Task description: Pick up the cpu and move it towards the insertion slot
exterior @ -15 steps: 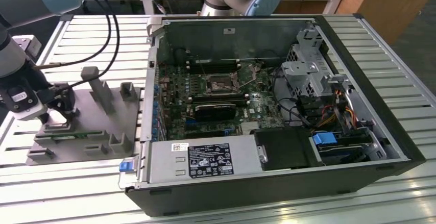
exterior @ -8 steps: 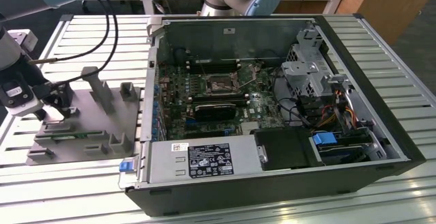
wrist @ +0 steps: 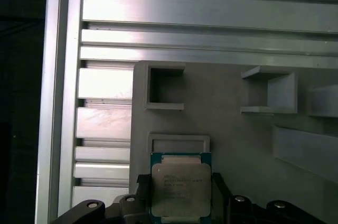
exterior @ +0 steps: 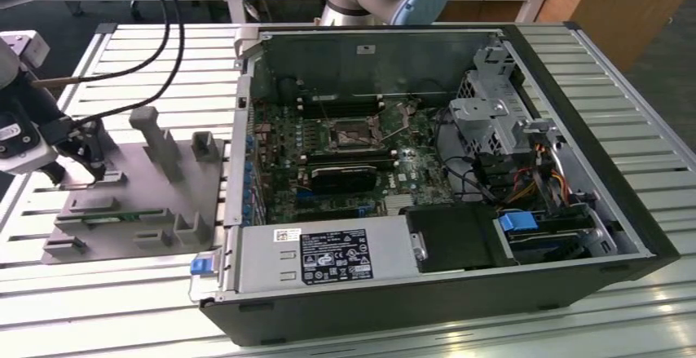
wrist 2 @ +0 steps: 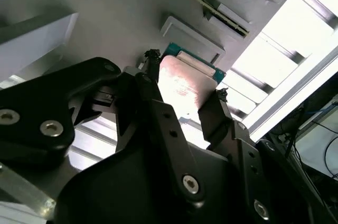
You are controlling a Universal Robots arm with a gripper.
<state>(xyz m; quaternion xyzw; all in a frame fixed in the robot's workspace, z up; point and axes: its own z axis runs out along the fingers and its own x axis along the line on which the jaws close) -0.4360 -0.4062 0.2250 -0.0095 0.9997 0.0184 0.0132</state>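
The cpu (wrist: 180, 189) is a flat square chip with a silvery top and a green rim. In both wrist views it sits between my gripper's two black fingers. My gripper (wrist 2: 186, 76) is shut on the cpu (wrist 2: 185, 84), one fingertip (wrist 2: 152, 60) against each opposite edge. I hold it close above the grey tray (wrist: 227, 129), beside a shallow pocket. In the exterior view my gripper (exterior: 87, 162) hangs over the tray (exterior: 130, 211) at that view's left. The insertion slot (exterior: 354, 134) is a dark square socket in a shiny bracket on the motherboard, well off to that view's right.
The open computer case (exterior: 435, 187) lies on a slatted aluminium table (exterior: 142, 48), its near wall standing between tray and motherboard. Upright grey posts (exterior: 147, 134) rise from the tray. Black cables (exterior: 163, 40) hang above it. A power supply (exterior: 326, 256) and drive cage (exterior: 495, 121) fill the case.
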